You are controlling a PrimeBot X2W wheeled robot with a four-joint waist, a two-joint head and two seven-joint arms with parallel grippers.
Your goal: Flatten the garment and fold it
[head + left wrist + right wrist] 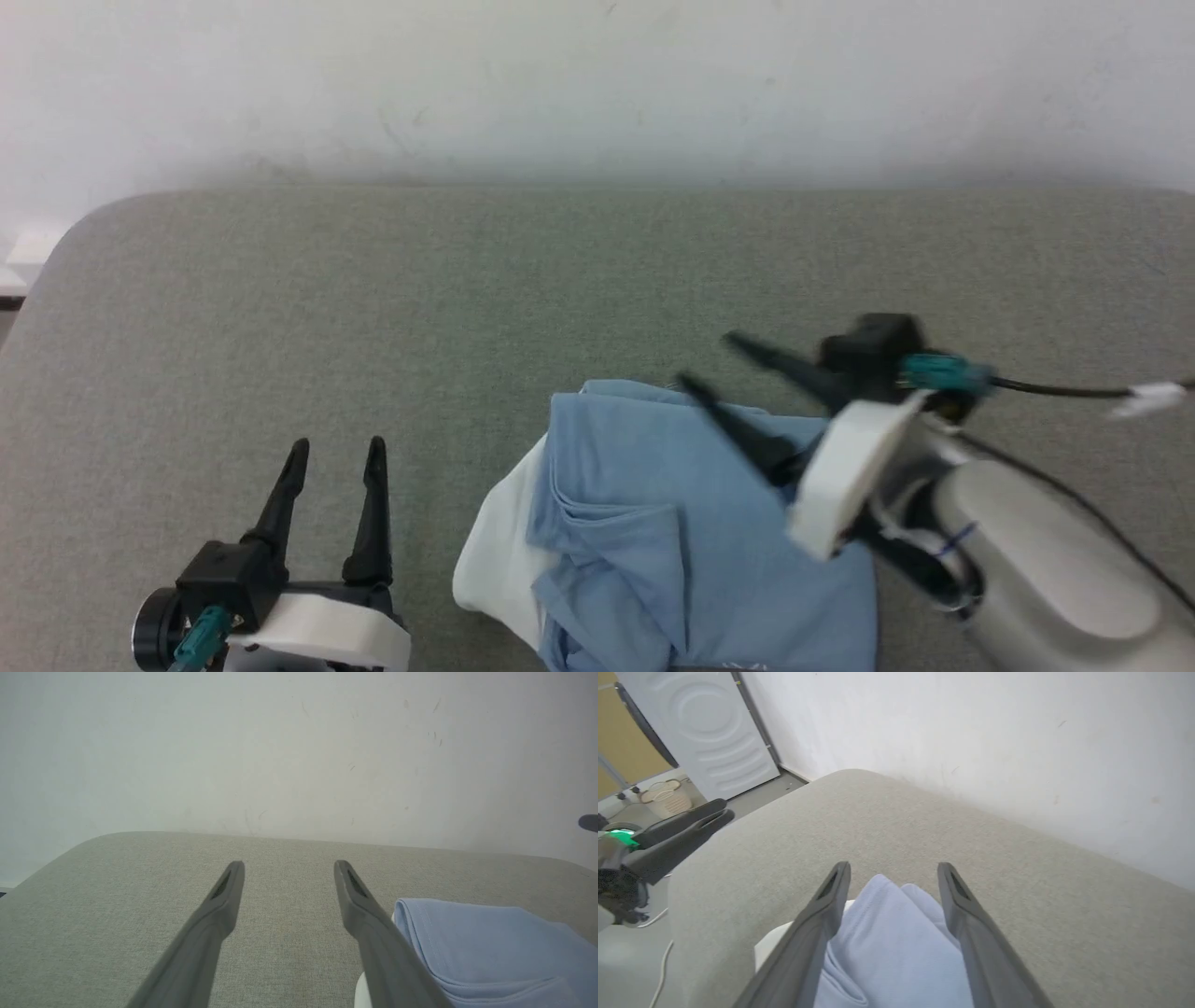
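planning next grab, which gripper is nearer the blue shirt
Right. The right gripper hangs over the far edge of the shirt, fingers apart; the left gripper sits off to its left, not touching.

Left pincer (pixel 337 445) and right pincer (pixel 707 359) gape wide.

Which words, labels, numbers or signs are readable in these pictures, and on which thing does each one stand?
No text can be read.
T-shirt: plain, no print.
Pale marks at the head view's bottom edge, below the T-shirt: too blurred to read.
Blue mark on the right forearm: too small to read.
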